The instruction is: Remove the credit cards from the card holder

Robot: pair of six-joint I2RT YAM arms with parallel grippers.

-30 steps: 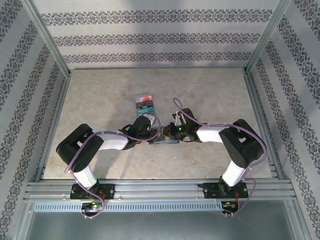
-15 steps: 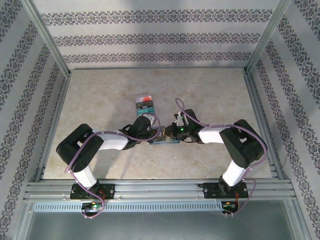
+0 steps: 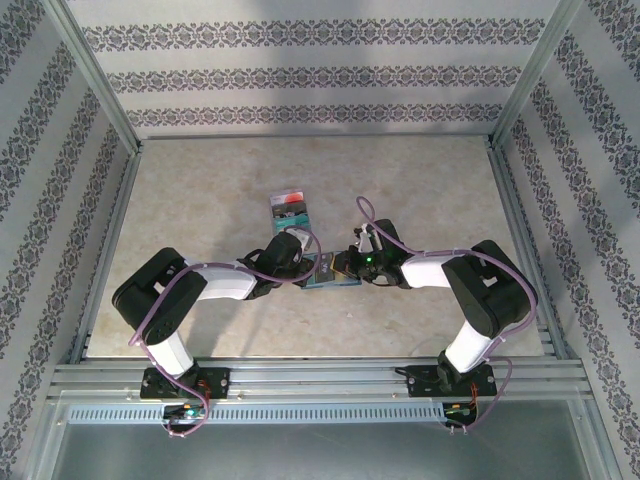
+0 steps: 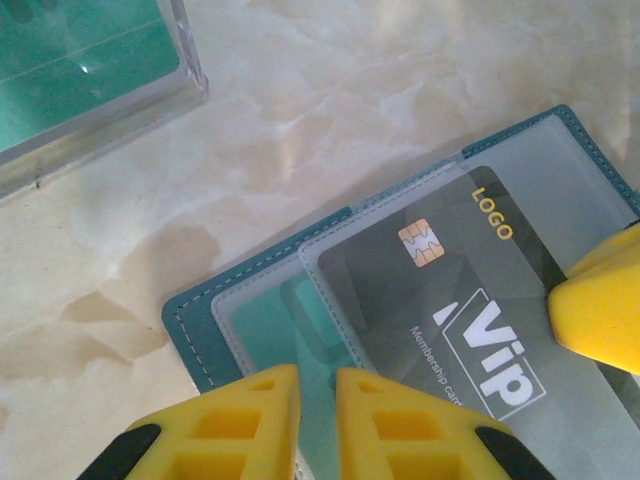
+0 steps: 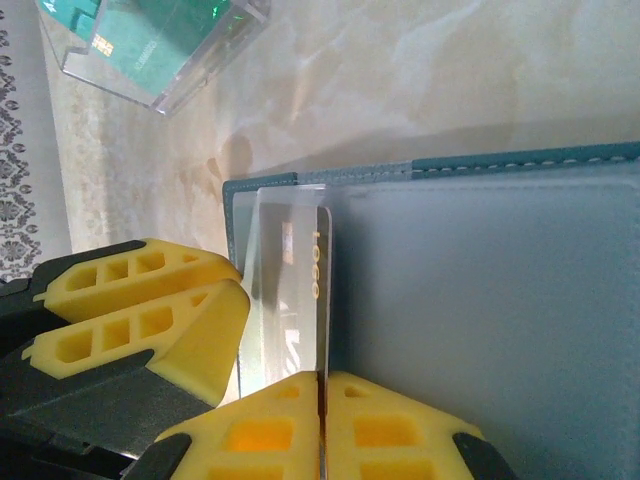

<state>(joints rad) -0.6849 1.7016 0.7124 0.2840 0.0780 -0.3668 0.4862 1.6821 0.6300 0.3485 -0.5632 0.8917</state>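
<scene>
Gripping, right: the right gripper [image 5: 322, 385] is clenched on the edge of a black plastic membership card [image 4: 450, 300]. The card stands edge-on between its two yellow fingers [image 4: 600, 300], with no gap on either side.
Card, writing: gold "LOGO" near one corner, a gold chip beside it, and a large white "ViP". Below that is a small white line starting "Membership".
Card, place: it sits partly inside a frosted clear sleeve, just ahead of the left fingertips, with its outer edge at the right fingertips.
Holding, left: the left gripper [image 4: 317, 390] has its yellow fingers nearly together, with a thin slit between them. The sleeve's edge runs in at the slit, but whether it is pinched cannot be told.
Holder: the slate-teal fabric-like card holder [image 4: 188, 330] has pale stitching along its border and frosted plastic sleeves. It lies open and flat on the table, directly under both sets of fingertips.
Second card: a teal-green flat card [image 4: 290, 320] shows dimly through the lower sleeve. It is just ahead of the left fingertips and beside the black card.
Case: a clear acrylic box [image 4: 100, 115] with teal-green contents lies beyond the left fingertips, apart from the holder. Its print is too small to read.
Surface: a beige marbled tabletop [image 4: 350, 90].
</scene>
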